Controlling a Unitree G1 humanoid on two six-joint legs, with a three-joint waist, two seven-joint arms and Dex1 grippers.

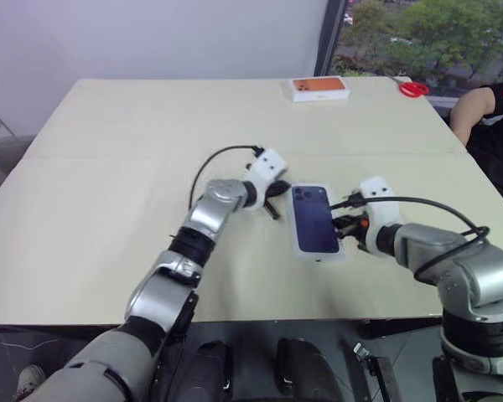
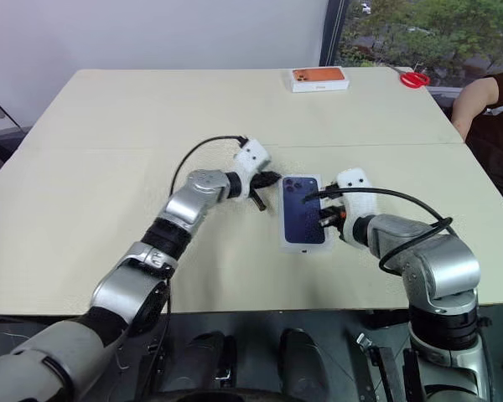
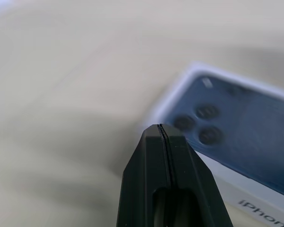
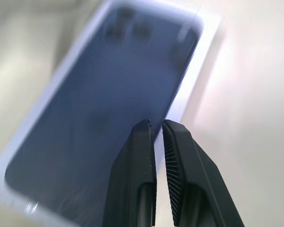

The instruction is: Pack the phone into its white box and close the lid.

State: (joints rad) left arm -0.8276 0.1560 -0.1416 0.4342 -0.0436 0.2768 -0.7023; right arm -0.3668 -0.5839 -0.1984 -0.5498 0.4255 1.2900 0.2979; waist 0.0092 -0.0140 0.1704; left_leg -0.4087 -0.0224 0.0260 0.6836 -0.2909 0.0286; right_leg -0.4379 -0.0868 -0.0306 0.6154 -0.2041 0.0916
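nearest me, my right gripper [image 2: 325, 219] sits against the right long edge of the lid [image 1: 314, 222] — fingers nearly pressed together, holding nothing i can make out. the lid's printed phone picture faces up at mid-table; i judge it's already on the white box, phone inside. its long axis runs near to far. my left gripper [image 1: 273, 203], clamped shut and empty, hangs just off the far-left corner, apart. far back — an orange-topped box [image 1: 318, 88].

Silver arms [image 1: 208, 213] (black cables, white wrists)
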